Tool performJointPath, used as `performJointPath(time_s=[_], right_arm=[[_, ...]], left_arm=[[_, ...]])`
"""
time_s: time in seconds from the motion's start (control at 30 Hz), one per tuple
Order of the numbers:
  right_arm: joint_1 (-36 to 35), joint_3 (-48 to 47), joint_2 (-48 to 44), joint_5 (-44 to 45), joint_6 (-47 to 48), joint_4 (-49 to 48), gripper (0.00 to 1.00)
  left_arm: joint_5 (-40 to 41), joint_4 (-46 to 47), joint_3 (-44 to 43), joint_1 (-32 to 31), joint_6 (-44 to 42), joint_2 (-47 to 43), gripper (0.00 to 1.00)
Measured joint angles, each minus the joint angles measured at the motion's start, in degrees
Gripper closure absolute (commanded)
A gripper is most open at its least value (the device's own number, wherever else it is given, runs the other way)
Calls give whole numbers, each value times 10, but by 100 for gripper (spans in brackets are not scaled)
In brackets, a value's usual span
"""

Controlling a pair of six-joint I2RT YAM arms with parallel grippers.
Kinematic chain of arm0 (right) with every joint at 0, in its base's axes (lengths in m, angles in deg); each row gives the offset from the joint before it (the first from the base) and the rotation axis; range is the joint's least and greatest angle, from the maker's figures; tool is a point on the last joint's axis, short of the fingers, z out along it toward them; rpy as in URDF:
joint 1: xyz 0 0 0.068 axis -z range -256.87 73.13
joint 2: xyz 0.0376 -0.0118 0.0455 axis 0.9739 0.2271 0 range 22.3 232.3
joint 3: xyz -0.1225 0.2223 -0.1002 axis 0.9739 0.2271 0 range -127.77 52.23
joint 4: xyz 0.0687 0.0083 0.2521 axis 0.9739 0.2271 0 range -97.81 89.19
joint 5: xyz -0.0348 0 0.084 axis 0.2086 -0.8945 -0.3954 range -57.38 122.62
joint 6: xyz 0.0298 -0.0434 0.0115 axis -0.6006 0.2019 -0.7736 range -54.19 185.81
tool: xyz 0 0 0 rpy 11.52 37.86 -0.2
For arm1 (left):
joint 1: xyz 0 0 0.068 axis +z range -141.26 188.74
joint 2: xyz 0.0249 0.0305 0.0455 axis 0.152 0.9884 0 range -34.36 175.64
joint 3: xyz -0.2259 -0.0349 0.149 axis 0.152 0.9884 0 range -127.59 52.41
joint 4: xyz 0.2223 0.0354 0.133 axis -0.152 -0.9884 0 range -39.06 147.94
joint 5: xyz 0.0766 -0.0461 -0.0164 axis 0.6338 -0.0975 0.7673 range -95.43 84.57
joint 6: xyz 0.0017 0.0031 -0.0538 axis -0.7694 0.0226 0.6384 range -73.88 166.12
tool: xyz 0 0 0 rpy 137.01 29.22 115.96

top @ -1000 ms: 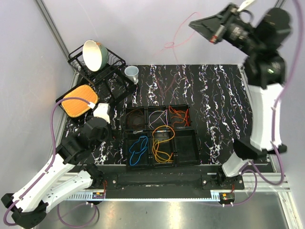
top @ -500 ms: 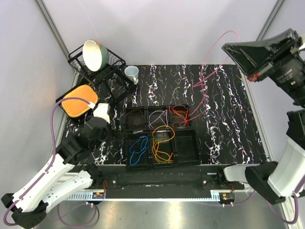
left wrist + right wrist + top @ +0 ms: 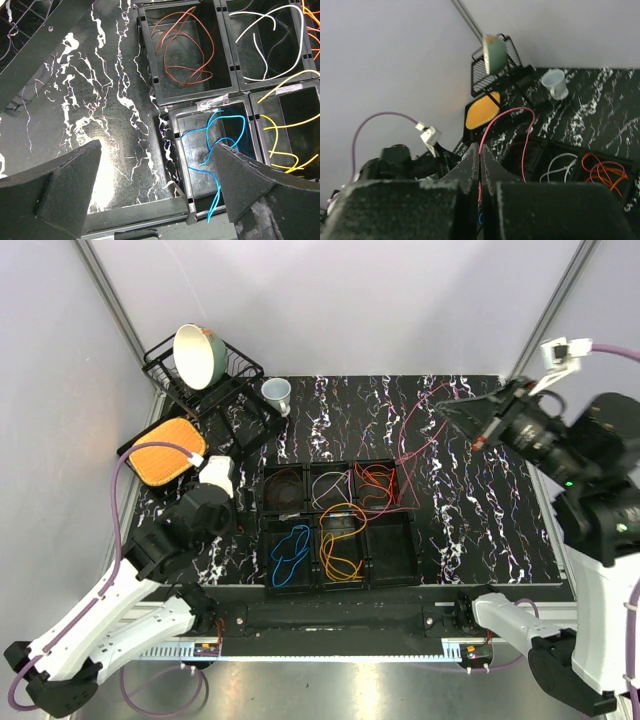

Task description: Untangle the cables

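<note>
The cables lie in a black six-compartment tray (image 3: 314,516): brown (image 3: 283,486), white (image 3: 330,486), orange-red (image 3: 376,480), blue (image 3: 290,548) and yellow-orange (image 3: 340,542). My right gripper (image 3: 440,412) hangs above the table's back right and is shut on a thin pink-red cable (image 3: 402,435), which trails down to the tray's right side. In the right wrist view the fingers (image 3: 480,148) pinch that cable (image 3: 507,111). My left gripper (image 3: 156,147) is open and empty, low over the table just left of the blue cable's compartment (image 3: 215,150).
A black dish rack with a green bowl (image 3: 198,352) stands at the back left. A white cup (image 3: 277,393) is beside it. An orange pad on a black tray (image 3: 167,450) lies at the left edge. The tray's front-right compartment (image 3: 392,550) holds no cable.
My right arm has swung from high at the back down toward the table, carrying the pink-red cable lower. The left arm has barely shifted.
</note>
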Motion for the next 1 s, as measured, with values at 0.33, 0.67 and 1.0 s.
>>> performJointPath(time_s=[0.33,0.67,1.0], right_arm=[[0,160,-10,36,2,6,100],[0,306,-38,0,-20,-3,100],[0,252,-49,-108,-20,-3,100]], left_arm=[[0,0,0,0,0,2,4],[0,0,0,0,0,2,4],[0,0,0,0,0,7,4]])
